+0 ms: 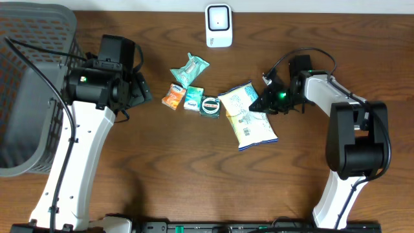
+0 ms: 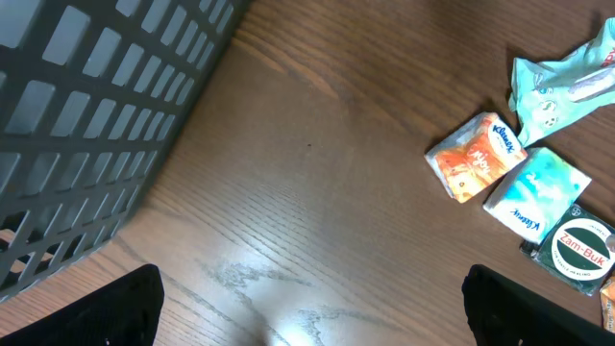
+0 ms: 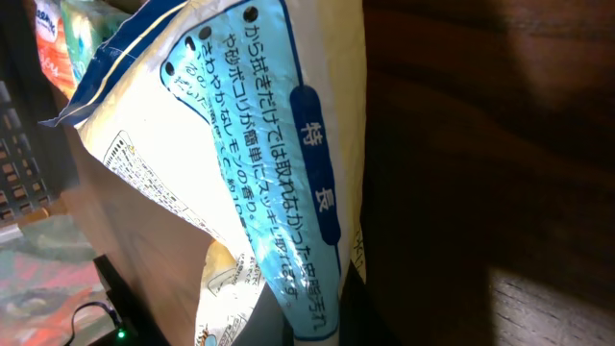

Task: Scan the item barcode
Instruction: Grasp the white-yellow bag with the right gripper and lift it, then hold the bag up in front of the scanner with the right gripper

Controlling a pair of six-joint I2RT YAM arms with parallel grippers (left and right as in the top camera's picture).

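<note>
A cream and light-blue bag of cleaning wipes with Japanese print lies mid-table, its right end raised. My right gripper [image 1: 263, 103] is shut on that end. The right wrist view is filled by the bag [image 3: 231, 144], whose blue seam strip runs down between the dark fingers [image 3: 353, 298] of the gripper [image 3: 317, 332]. The white scanner [image 1: 218, 26] stands at the table's far edge. My left gripper [image 1: 145, 90] hangs open over bare wood left of the items. Its gripper [image 2: 312, 317] holds nothing in the left wrist view, with only the fingertips [image 2: 106, 312] showing.
Left of the bag lie a green Zam-Buk tin [image 1: 210, 106], a blue tissue pack [image 1: 193, 98], an orange tissue pack [image 1: 173, 97] and a teal packet [image 1: 189, 70]. A grey mesh basket [image 1: 29, 90] fills the left edge, and its wall [image 2: 86, 125] is close to my left gripper.
</note>
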